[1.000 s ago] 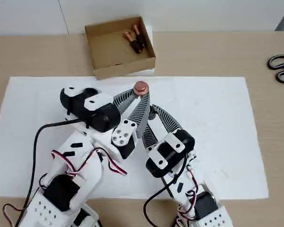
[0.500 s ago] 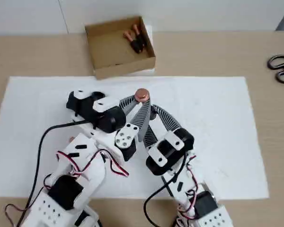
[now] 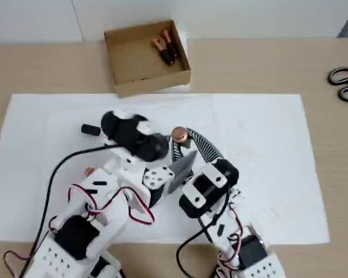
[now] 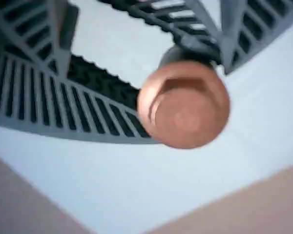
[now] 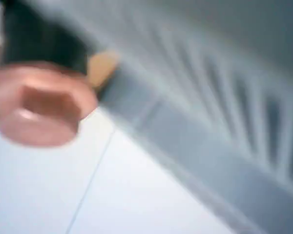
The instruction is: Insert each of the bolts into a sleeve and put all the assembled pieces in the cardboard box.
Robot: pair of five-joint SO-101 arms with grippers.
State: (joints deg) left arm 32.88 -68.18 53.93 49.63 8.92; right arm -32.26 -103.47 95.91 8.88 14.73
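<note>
Over the white sheet (image 3: 267,150) on the table (image 3: 249,63), the right tool (image 3: 182,143) was closed on a copper-headed bolt (image 3: 179,135), which it held clear of the sheet with the round head facing up toward the high camera. The left wrist view met that head (image 4: 183,104) nearly face on, with ribbed fingers (image 4: 63,107) running close past it; in the right wrist view it (image 5: 39,105) sat blurred at one side. The left tool (image 3: 182,165) lay just beside the right one, low and near the bolt, touching nothing that could be made out, and whether it was open or closed could not be told. The cardboard box (image 3: 152,80) stood at the far edge of the sheet, well apart from both arms, and two assembled pieces (image 3: 164,47) lay together in its far right corner. A pair of scissors (image 3: 345,83) rested on the bare table at the right edge.
</note>
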